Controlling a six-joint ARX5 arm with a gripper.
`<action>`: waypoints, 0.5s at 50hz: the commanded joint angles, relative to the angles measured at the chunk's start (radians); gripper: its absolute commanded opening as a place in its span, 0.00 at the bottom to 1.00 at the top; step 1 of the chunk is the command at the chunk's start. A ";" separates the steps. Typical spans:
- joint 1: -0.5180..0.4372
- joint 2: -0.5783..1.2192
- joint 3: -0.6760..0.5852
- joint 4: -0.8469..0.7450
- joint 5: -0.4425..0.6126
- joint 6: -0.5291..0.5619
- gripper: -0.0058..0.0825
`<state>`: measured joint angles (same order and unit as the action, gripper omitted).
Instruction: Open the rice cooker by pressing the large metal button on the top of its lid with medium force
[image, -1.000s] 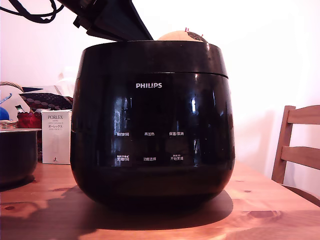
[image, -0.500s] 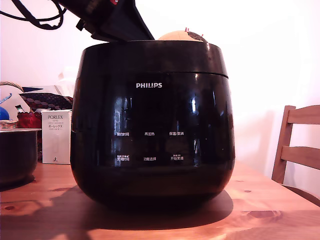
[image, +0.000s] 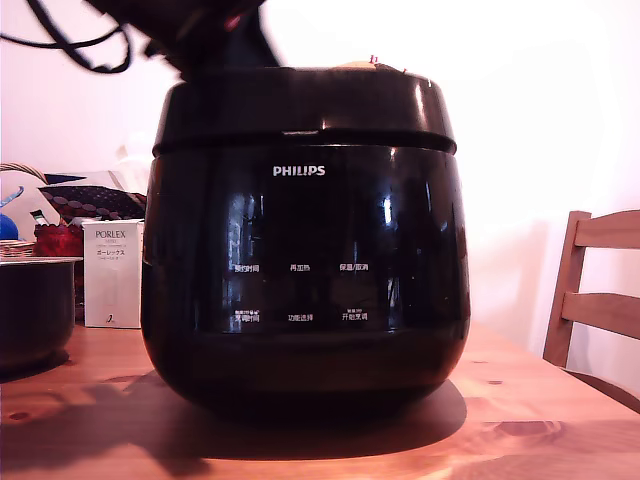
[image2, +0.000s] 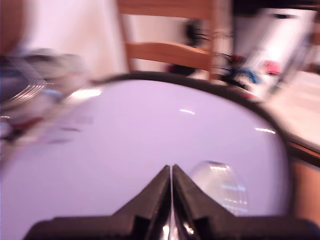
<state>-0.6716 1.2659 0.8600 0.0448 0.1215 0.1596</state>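
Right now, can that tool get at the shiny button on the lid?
Probably yes: the shut tool hangs over the lid, and what looks like the button lies bare beside its tips, nothing between.

The arm above the rice cooker (image: 305, 250) is a dark smear, cut off at the top edge. In the wrist view the lid (image2: 150, 145) and chair (image2: 170, 50) behind it are blurred.
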 joint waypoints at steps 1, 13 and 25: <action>-0.011 0.030 -0.037 -0.018 0.000 -0.005 0.04; -0.005 0.030 -0.037 -0.021 0.000 -0.004 0.04; -0.005 0.009 -0.037 -0.005 0.000 -0.006 0.04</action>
<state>-0.6743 1.2652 0.8600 0.0463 0.1215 0.1596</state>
